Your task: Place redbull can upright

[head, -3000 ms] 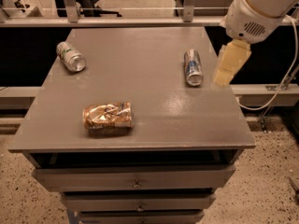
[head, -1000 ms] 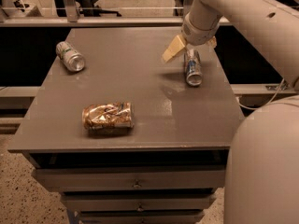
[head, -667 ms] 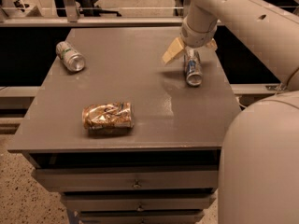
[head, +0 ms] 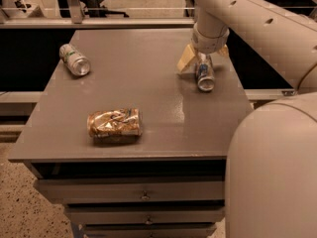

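Observation:
The redbull can (head: pixel 206 76), slim, blue and silver, lies on its side at the right of the grey table (head: pixel 148 93), its silver top facing the front. My gripper (head: pixel 204 57) hangs from the arm directly over the can's far end. Its tan fingers (head: pixel 186 59) stand apart on either side of the can, the left one clear to see, the right one mostly hidden behind the wrist. The jaws are open and straddle the can without closing on it.
A green and silver can (head: pixel 75 59) lies on its side at the table's far left. A gold-brown crushed can (head: pixel 115 123) lies near the front left. My arm's large body (head: pixel 277 172) fills the lower right. Drawers (head: pixel 143 195) sit under the tabletop.
The gripper came in from beyond the table's right edge to sit over the redbull can, then dropped slightly lower around it. The can, gold-brown can and green can have not moved.

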Robot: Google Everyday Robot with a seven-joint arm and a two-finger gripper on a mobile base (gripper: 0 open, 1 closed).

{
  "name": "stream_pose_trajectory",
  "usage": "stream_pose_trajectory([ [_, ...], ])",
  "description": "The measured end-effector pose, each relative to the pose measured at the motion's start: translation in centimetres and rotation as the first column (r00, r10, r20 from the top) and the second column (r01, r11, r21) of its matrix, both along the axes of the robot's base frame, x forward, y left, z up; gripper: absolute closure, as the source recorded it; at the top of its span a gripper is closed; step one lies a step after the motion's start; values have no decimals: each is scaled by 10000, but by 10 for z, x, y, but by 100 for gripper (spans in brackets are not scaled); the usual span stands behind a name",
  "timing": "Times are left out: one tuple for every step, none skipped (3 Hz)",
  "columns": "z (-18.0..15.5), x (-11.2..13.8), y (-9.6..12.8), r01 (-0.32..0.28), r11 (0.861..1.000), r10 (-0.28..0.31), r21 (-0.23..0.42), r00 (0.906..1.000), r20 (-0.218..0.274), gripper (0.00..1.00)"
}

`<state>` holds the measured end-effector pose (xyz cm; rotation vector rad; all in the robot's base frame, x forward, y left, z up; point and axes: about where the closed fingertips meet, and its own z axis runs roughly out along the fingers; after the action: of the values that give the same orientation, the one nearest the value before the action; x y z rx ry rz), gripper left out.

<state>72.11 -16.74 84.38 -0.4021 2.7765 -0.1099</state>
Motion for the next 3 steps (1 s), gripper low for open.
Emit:
stream_pose_trajectory([
  [3, 1, 0, -34, 10000, 35, -89, 9999, 116, 41],
  [11, 1, 4, -323, 9994, 320, 81, 9987, 409, 64],
  [36, 2, 19, -1250, 9906, 1172, 558, 9850, 1267, 88],
])
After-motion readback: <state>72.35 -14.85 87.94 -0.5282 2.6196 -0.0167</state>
